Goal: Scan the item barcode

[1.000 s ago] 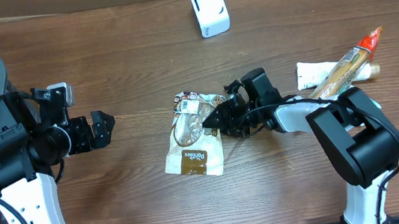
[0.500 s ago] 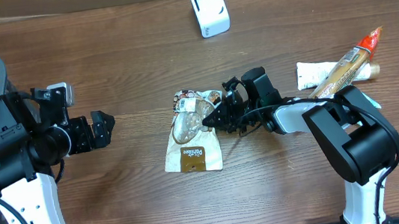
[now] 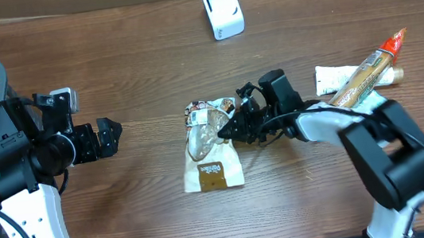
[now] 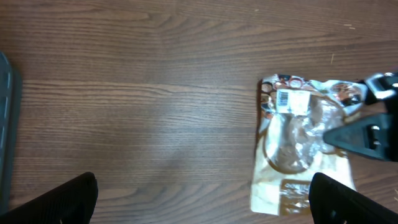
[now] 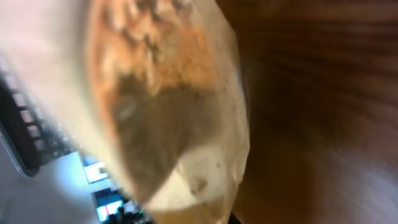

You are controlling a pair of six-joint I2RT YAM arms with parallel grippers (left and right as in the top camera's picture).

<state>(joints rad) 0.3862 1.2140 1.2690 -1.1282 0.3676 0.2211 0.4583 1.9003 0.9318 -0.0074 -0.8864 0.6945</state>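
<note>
Snack pouch (image 3: 212,163) with a clear window and a brown label is being lifted from mid-worktop (image 3: 125,57), brown end toward the robot. A white barcode sticker (image 3: 198,114) faces up at its far left corner. The right fingers (image 3: 238,125) are clenched on the pouch's right edge, and the right wrist view is filled with blurred wrapper. To the left, well apart from the pouch, the left fingers (image 3: 111,128) are spread wide and hold nothing. Farther right, a long wrapped loaf (image 3: 366,69) with a red tip lies across a white packet (image 3: 329,80). At the far edge stands the white scanner (image 3: 223,11).
</note>
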